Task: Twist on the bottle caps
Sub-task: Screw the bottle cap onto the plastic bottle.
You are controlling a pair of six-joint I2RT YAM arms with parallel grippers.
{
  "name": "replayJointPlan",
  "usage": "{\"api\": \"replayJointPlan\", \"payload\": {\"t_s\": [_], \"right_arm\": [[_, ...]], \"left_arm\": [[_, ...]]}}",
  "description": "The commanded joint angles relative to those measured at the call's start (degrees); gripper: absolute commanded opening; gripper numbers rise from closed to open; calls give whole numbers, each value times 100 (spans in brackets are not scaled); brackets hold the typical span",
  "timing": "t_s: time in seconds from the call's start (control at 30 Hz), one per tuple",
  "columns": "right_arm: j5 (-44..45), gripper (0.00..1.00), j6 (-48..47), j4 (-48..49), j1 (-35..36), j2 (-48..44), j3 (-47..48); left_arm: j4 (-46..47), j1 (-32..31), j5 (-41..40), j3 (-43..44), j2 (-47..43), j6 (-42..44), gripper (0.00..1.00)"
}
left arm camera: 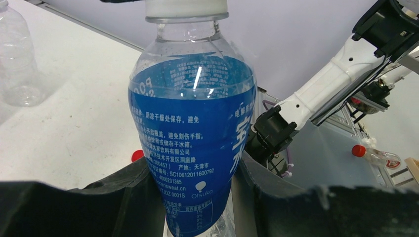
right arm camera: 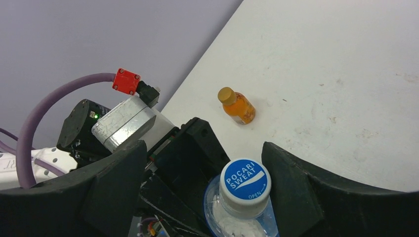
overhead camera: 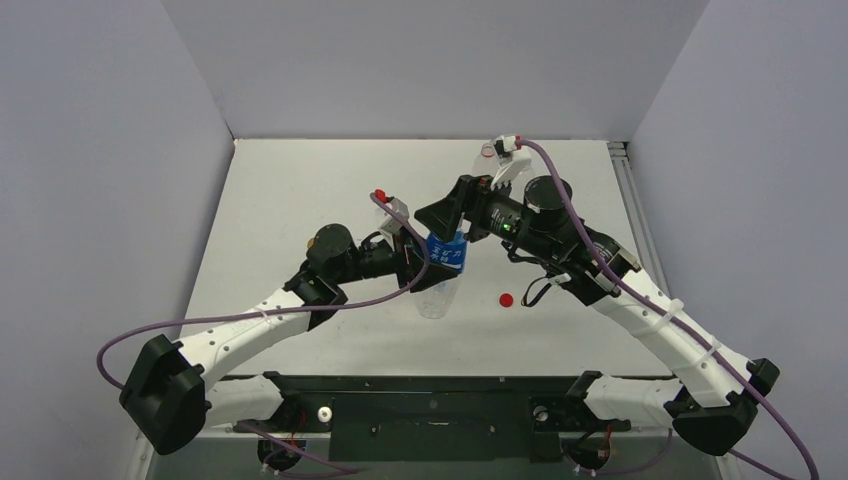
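Note:
My left gripper (overhead camera: 425,265) is shut on a clear bottle with a blue label (overhead camera: 446,255) and holds it upright above the table. In the left wrist view the bottle (left arm camera: 192,133) fills the space between the black fingers (left arm camera: 123,197). A blue-and-white cap (right arm camera: 245,180) sits on the bottle's neck. My right gripper (overhead camera: 442,213) is open over the cap, and the cap lies close to one finger (right arm camera: 296,182), far from the other. A loose red cap (overhead camera: 506,299) lies on the table right of the bottle and also shows in the left wrist view (left arm camera: 137,155).
A small orange bottle (right arm camera: 237,106) with an orange-gold cap (right arm camera: 227,95) lies on the table beyond the grippers. A clear empty bottle (overhead camera: 490,155) stands at the back, also in the left wrist view (left arm camera: 17,59). A red-capped bottle (left arm camera: 375,155) lies off to the right.

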Motion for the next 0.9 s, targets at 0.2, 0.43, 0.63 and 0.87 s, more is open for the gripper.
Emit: {"api": "replayJointPlan", "payload": {"t_s": [0.2,0.43,0.63,0.87], "right_arm": [[-12,81,37,356,112,-20,201],[111,81,-17,197,106,-287,96],[196,81,-56,40,99,-606,13],[426,81,-118,-254,83,-1016,-145]], "left_arm": [[465,-22,66,141,88,-198,0],[401,187,127,75,242,-319,0],[313,345,184,73,331,-280,0],[213,453,287,172,300,-160,0]]}}
